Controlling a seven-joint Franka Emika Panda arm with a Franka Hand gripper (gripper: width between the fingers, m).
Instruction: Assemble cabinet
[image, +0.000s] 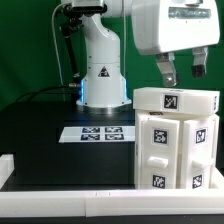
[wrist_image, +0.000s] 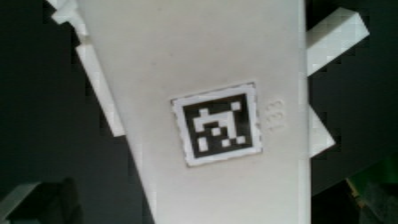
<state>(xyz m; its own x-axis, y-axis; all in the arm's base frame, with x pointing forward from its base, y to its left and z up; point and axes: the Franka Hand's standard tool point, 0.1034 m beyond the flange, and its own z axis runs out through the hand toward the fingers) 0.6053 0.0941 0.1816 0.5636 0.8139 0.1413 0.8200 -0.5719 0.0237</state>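
Note:
The cabinet (image: 178, 148) stands at the exterior view's right, a white boxy body with tagged panels on its front. A flat white top panel (image: 176, 100) with a tag lies across its top. My gripper (image: 183, 78) hangs just above that panel, jaws apart, holding nothing. In the wrist view the top panel (wrist_image: 214, 110) fills most of the picture, with its tag in the middle. My dark fingertips (wrist_image: 32, 196) show dimly at either side of it.
The marker board (image: 99, 132) lies on the black table in the middle. The arm's white base (image: 101, 75) stands behind it. A low white wall (image: 60, 171) runs along the table's near edge and left side.

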